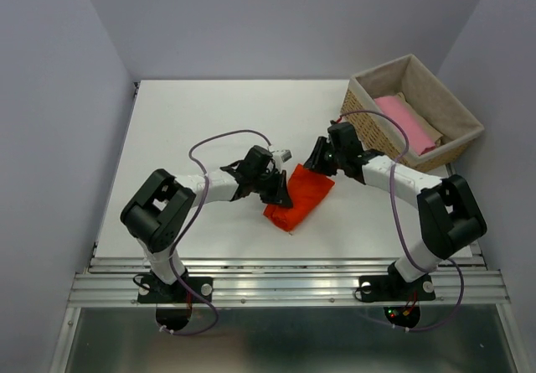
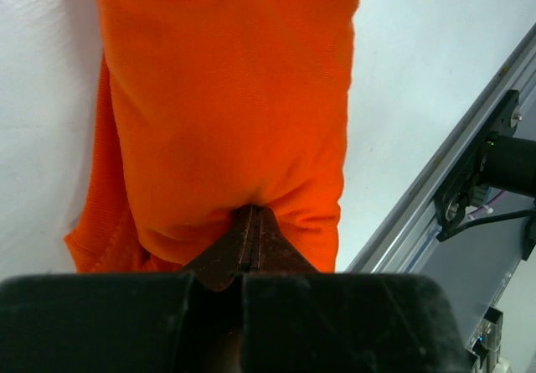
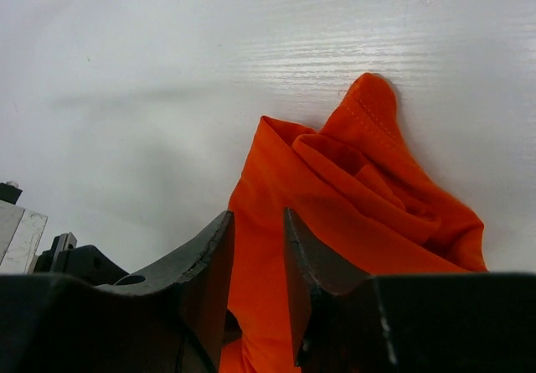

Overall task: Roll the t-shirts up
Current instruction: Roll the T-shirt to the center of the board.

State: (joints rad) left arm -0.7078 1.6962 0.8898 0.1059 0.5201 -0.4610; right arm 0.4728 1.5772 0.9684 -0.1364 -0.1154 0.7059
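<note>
**Left gripper closed and right gripper opening on the orange-red t-shirt at the middle of the table**

*Top external view.* A bright, soft-cloth orange-red t-shirt (image 1: 301, 195) lies as a compact, roughly rolled bundle on the flat white table (image 1: 193, 138), near its middle and between the two arms. The left gripper (image 1: 280, 190) meets the bundle's left side. The right gripper (image 1: 316, 162) meets its far right end. At the far right corner stands a rectangular woven wicker basket (image 1: 366, 115) with a pale cloth lining, well apart from the bundle. A folded pink t-shirt (image 1: 404, 121) lies inside it. A ribbed aluminium rail (image 1: 285, 277) runs along the near edge.

*Left wrist view.* The left gripper (image 2: 253, 214) has its dark fingertips (image 2: 239, 251) pressed together, with no gap visible. The orange-red t-shirt (image 2: 226, 96) puckers into them at its near edge, so a thin fold is pinched. The cloth fills the centre of the view, with the white table (image 2: 435, 46) beside it.

*Right wrist view.* The right gripper (image 3: 257, 218) holds its fingers (image 3: 205, 260) slightly apart. The orange-red t-shirt (image 3: 360, 197) fills the narrow gap between them. Its crumpled end rests on the table (image 3: 167, 71) beyond.
</note>
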